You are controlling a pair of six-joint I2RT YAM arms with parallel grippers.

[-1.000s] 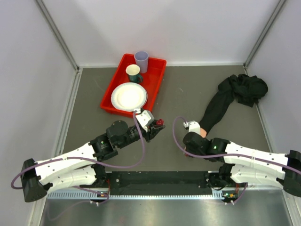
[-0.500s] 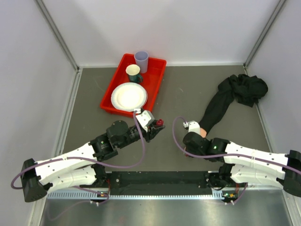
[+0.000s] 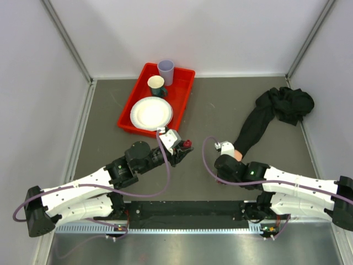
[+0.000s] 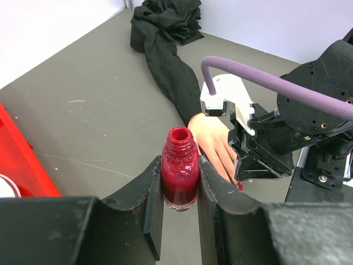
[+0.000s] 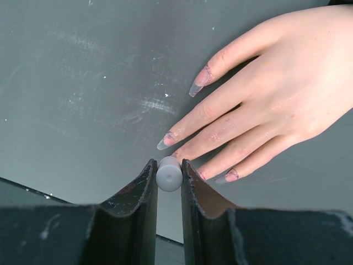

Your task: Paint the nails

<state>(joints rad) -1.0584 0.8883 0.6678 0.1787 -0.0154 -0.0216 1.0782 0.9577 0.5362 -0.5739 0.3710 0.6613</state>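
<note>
Nails [image 5: 198,84] of the mannequin hand [image 5: 276,94] lay on the table [image 5: 83,83] just past our right gripper [image 5: 168,171], clenched on a grey brush handle [image 5: 169,174]; a skewed stroke could smear skin. Our left gripper [image 4: 180,182] clamped the uncapped polish bottle [image 4: 180,168] of red polish, which tilting might spill. A red tray [image 3: 179,94] held a plate [image 3: 151,113] and two cups [image 3: 157,85].

A red tray [image 3: 179,94] sits on the grey table [image 3: 209,110], past the left claw [image 4: 179,187]. A fake hand [image 5: 276,94] in a black sleeve [image 3: 253,130] lies flat just ahead of the right claw [image 5: 169,171].
</note>
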